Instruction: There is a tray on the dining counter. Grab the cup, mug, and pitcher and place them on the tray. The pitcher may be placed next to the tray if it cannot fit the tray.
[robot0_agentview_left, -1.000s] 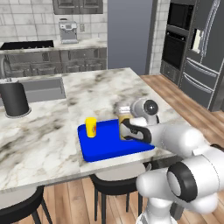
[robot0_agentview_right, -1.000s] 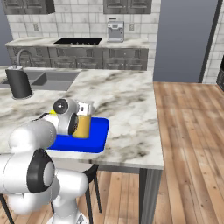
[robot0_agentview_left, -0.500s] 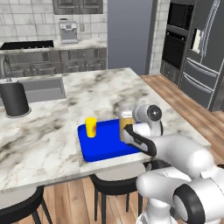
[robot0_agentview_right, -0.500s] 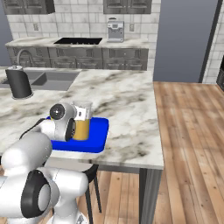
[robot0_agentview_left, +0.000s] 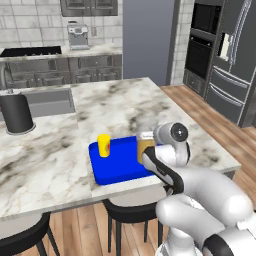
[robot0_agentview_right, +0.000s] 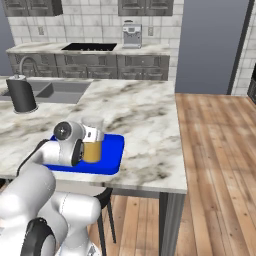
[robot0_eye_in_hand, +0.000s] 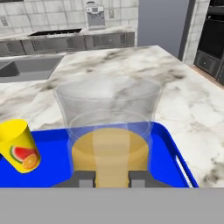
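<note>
Since a second ago the arm has swung its wrist round and carried the pitcher (robot0_agentview_left: 145, 146) a little further over the near right part of the tray (robot0_agentview_left: 117, 165), while the cup (robot0_agentview_left: 103, 145) has stayed put. Going left to right across the dining counter (robot0_agentview_left: 120, 107): a black canister (robot0_agentview_left: 16, 113) stands well apart at the far left beside the sink (robot0_agentview_left: 47, 100); then the cup stands upright on the tray's left part; then the pitcher, upright with its long axis vertical, sits directly ahead of the gripper (robot0_eye_in_hand: 111, 178), whose narrow-set finger tips (robot0_eye_in_hand: 85, 178) clasp its handle from either side. In the hand view the orange liquid sits level and the tray floor shows all around the glass, with the tray's right rim just beside it and the cup near on the left but apart. Whether the base already touches the tray I cannot tell. Bare blue floor lies between cup and pitcher, room enough, by my reckoning, for the mug later.
</note>
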